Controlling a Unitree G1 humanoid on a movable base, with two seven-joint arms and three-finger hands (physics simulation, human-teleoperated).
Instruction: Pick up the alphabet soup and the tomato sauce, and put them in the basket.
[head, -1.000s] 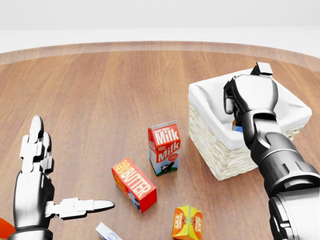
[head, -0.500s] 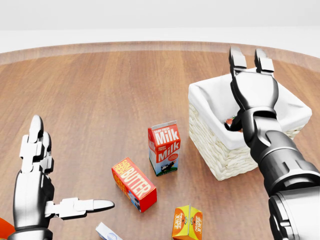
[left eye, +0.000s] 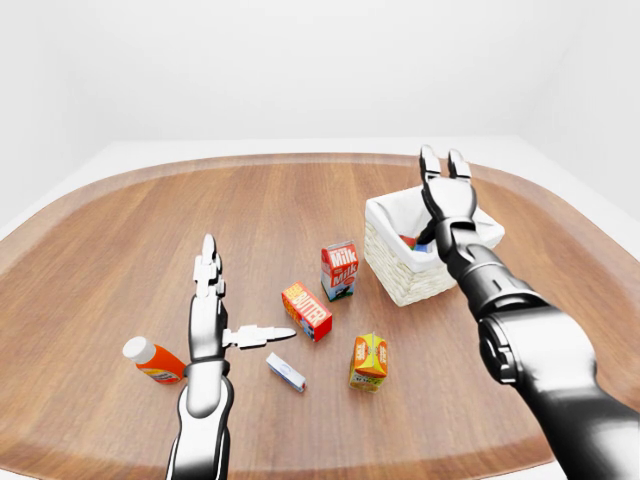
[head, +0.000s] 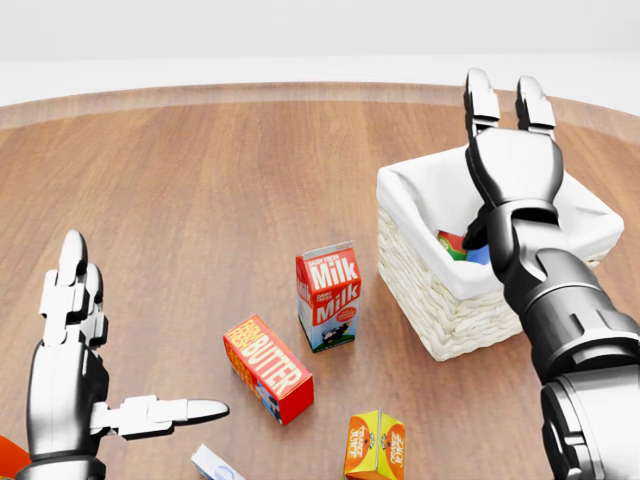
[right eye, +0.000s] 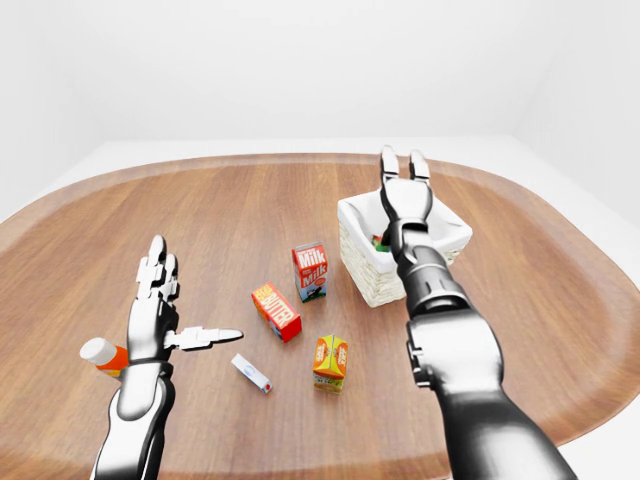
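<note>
Since half a second ago our right hand (head: 508, 150) has lifted above the white-lined wicker basket (head: 440, 310) with fingers spread and empty, uncovering a red, green and blue item (head: 458, 245) just below its palm inside the liner, too hidden to tell whether soup or sauce. Our left hand (head: 75, 340) hovers open, holding nothing, well apart. If we draw the right arm away low, the forearm could catch the basket's rim and shove or tip it.
</note>
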